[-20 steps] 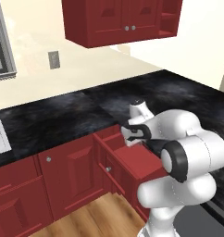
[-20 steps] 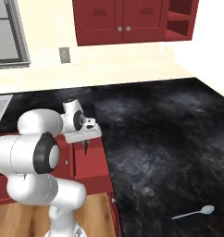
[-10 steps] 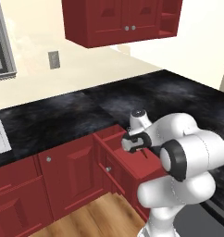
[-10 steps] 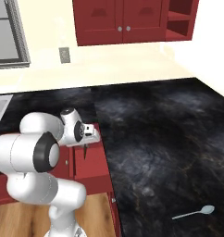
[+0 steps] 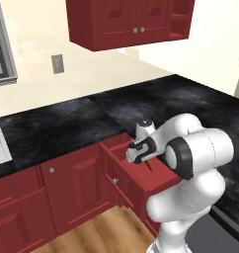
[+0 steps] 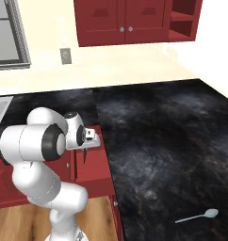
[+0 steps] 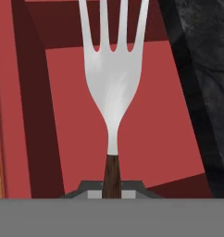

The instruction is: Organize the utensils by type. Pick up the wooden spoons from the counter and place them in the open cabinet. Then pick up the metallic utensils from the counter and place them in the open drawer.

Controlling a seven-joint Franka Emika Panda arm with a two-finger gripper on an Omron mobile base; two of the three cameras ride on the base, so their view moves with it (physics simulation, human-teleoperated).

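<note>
1. Hanging over the open drawer, the gripper is seen with its fingers clamped on the dark brown handle of the fork.
2. In the hand view, the fork's silver head and tines are pointed away from the hand, and the red floor of the drawer is seen behind them.
3. The drawer's dark red walls are seen at the left and top of the hand view, and the black counter runs along its right side.
4. In the right base view, the gripper is placed above the drawer, just beside the counter's edge, with a dark sliver of the fork pointing down below it.
5. In the left base view, the gripper is partly covered by the robot's own white arm, and the fork's tip is barely made out.
6. A small silver spoon is left lying on the counter near its front edge, well apart from the drawer.
7. The wall cabinet is hung above the counter, with its right compartment open and a red shelf shown inside.
8. A wall socket is set in the cream wall to the left of the cabinet.
9. Closed red floor cabinets are seen to the left of the drawer, above a wooden floor.
</note>
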